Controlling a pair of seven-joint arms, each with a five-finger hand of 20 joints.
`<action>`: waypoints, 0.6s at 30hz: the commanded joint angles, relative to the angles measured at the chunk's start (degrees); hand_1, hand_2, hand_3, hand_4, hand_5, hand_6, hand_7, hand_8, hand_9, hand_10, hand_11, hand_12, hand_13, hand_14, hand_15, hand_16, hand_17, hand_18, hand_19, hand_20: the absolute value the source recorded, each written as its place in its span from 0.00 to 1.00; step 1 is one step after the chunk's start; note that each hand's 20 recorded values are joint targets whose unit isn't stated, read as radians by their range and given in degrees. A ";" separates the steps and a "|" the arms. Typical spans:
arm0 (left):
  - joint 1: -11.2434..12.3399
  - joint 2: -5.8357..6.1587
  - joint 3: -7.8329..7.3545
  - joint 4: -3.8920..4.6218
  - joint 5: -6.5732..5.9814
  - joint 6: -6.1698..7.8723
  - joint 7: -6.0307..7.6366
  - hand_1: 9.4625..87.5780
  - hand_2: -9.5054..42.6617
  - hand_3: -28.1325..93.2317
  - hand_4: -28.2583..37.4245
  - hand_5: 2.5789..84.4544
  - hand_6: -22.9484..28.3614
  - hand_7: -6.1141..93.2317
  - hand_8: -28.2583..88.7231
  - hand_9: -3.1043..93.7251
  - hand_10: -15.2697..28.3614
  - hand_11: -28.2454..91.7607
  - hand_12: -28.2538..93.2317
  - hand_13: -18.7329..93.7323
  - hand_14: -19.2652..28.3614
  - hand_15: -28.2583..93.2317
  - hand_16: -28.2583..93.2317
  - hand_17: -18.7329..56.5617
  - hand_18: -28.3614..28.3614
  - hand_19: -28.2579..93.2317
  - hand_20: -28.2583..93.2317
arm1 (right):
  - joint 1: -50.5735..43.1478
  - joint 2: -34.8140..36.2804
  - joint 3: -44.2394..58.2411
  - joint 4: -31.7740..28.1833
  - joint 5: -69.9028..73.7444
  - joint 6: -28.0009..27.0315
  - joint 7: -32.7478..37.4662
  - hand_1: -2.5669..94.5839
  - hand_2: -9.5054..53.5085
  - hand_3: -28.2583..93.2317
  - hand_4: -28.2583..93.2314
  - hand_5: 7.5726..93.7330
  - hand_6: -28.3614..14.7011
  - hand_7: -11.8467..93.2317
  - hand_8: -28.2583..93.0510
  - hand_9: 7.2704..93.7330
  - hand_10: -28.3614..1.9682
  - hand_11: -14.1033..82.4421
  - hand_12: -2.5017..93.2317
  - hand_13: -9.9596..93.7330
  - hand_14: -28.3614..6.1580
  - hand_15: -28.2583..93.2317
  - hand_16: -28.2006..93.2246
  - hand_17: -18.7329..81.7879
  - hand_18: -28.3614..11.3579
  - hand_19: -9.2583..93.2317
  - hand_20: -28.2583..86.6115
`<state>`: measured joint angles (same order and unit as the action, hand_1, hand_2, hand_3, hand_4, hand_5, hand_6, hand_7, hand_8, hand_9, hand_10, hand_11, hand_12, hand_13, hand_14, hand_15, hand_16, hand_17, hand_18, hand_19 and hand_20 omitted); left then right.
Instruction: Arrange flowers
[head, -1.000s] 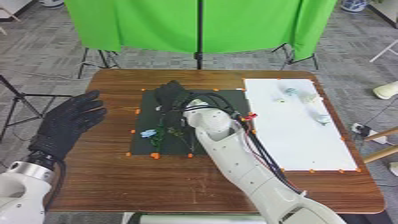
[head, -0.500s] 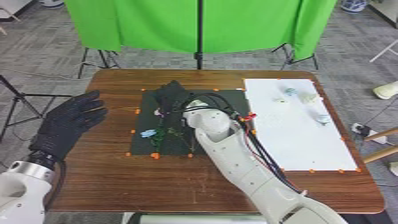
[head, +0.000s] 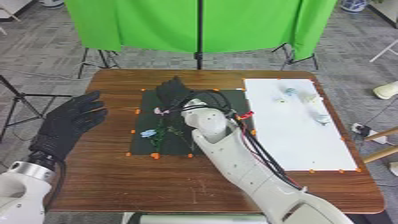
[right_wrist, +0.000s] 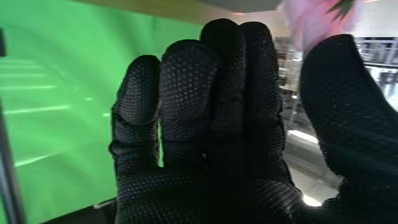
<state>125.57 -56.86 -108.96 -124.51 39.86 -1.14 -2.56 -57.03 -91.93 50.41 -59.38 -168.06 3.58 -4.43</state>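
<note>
My right hand is over the far part of the dark mat, with bent fingers. In the right wrist view the open right hand has nothing between fingers and thumb; a pink flower shows beyond the thumb's tip. On the mat, beside the hand, lies a pink flower, and nearer the front edge a blue flower with green leaves. Pale flowers lie on the white sheet. My left hand is open at the table's left edge.
The brown table extends in front of both mat and sheet. Orange markers line their edges. A green cloth hangs behind the table. My right forearm crosses the mat's right part, with cables beside it.
The right hand has risen or shifted slightly away from the pink flower, which is now more exposed on the mat. The left hand has not moved.
</note>
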 joint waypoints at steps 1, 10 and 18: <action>1.76 -0.93 -0.40 -0.17 -0.17 0.00 -0.57 0.21 0.25 0.82 0.00 0.41 0.53 0.31 0.13 0.33 0.65 0.52 0.35 0.36 0.71 0.65 0.19 0.14 0.87 0.65 0.29 | 2.78 1.17 -3.29 -3.66 -2.44 1.48 3.92 0.31 0.01 0.94 0.00 0.64 0.71 0.48 0.03 0.71 0.72 0.58 0.30 0.75 0.73 0.78 0.47 0.44 0.32 0.82 0.60; 5.11 -3.60 -2.08 -1.53 0.36 0.67 0.21 0.21 0.25 0.82 0.00 0.41 0.53 0.31 0.13 0.33 0.65 0.52 0.35 0.36 0.71 0.65 0.19 0.14 0.87 0.65 0.28 | 5.27 7.68 -4.42 -11.66 6.33 -0.68 3.80 0.24 0.04 0.94 0.00 0.56 0.66 0.45 0.04 0.61 0.67 0.58 0.29 0.68 0.68 0.79 0.46 0.40 0.30 0.80 0.60; 6.89 -5.90 -3.37 -1.61 0.45 0.57 0.04 0.21 0.24 0.82 0.00 0.41 0.53 0.31 0.13 0.33 0.65 0.52 0.35 0.36 0.71 0.65 0.19 0.14 0.87 0.65 0.29 | 3.38 21.20 -0.13 -20.50 12.14 -5.39 6.58 0.23 0.04 0.97 0.00 0.40 0.64 0.43 0.04 0.41 0.60 0.52 0.25 0.49 0.65 0.67 0.38 0.34 0.30 0.69 0.55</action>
<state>130.34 -60.48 -111.62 -126.38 39.99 -1.02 -2.12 -53.74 -83.15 45.42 -76.02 -158.71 0.39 -0.92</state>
